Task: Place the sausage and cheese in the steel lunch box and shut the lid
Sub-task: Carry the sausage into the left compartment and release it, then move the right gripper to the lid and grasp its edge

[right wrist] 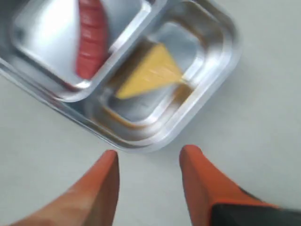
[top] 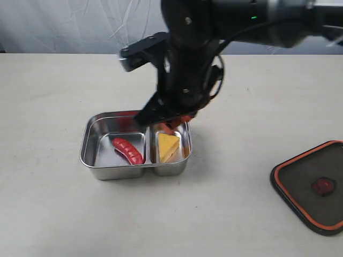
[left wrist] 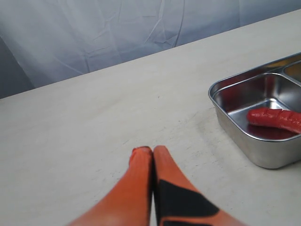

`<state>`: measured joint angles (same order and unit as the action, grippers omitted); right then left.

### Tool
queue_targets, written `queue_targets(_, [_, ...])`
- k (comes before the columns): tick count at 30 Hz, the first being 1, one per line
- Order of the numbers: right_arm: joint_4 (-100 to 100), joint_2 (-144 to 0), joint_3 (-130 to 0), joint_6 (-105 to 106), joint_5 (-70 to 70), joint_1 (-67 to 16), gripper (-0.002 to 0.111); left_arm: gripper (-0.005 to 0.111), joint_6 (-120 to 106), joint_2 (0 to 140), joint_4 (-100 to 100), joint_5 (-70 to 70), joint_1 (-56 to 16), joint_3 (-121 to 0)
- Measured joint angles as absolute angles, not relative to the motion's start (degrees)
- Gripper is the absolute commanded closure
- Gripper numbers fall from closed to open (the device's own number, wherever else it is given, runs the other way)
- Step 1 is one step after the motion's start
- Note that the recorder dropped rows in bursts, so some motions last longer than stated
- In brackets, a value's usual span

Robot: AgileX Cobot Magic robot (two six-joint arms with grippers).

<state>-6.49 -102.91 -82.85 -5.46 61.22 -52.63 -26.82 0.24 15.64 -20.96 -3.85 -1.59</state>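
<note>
The steel lunch box (top: 88,143) stands on the table. The red sausage (top: 127,150) lies in its larger compartment and the yellow cheese (top: 168,146) in the smaller one. My right gripper (top: 175,123) hangs over the box's far rim. In the right wrist view it (right wrist: 148,157) is open and empty, with the cheese (right wrist: 148,71), sausage (right wrist: 92,40) and box rim (right wrist: 221,61) just beyond the fingertips. The dark lid (top: 300,176) with its orange rim lies flat at the right. My left gripper (left wrist: 153,150) is shut on nothing, well up over bare table, left of the box (left wrist: 214,92) and sausage (left wrist: 275,118).
The black right arm (top: 193,48) reaches in from the upper right and hides the box's far edge. A pale curtain (left wrist: 117,33) backs the table. Bare tabletop (top: 230,160) separates the box and the lid.
</note>
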Motion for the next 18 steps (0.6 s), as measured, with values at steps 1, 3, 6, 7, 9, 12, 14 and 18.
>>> queue_targets(1, [-9.1, -100.8, -80.3, -7.7, 62.0, -51.8, 0.066, 0.107, -26.8, 0.2, 15.6, -21.0, -3.8, -1.6])
queue_targets(3, [-13.3, -96.5, -74.0, -11.6, 61.8, -48.9, 0.066, 0.107, -26.8, 0.2, 15.6, -21.0, -3.8, -1.6])
queue_targets(6, [-15.0, -91.1, -63.6, -13.8, 57.8, -43.3, 0.066, 0.107, -26.8, 0.2, 15.6, -21.0, -3.8, -1.6])
queue_targets(7, [-15.1, -90.1, -60.7, -14.5, 56.2, -41.6, 0.066, 0.107, -26.8, 0.2, 15.6, -20.9, -3.8, -1.6])
queue_targets(9, [-14.6, -88.8, -54.5, -15.2, 52.3, -37.7, 0.066, 0.107, -26.8, 0.2, 15.6, -20.9, -3.8, -1.6])
queue_targets(12, [-13.9, -89.3, -48.6, -16.0, 48.3, -34.4, 0.066, 0.107, -26.8, 0.2, 15.6, -20.9, -3.8, -1.6])
queue_targets(14, [-13.9, -90.7, -46.2, -17.0, 45.7, -33.3, 0.066, 0.107, -26.8, 0.2, 15.6, -20.9, -3.8, -1.6])
queue_targets(18, [-13.6, -94.3, -45.1, -19.5, 41.6, -32.9, 0.066, 0.107, -26.8, 0.2, 15.6, -20.9, -3.8, -1.6])
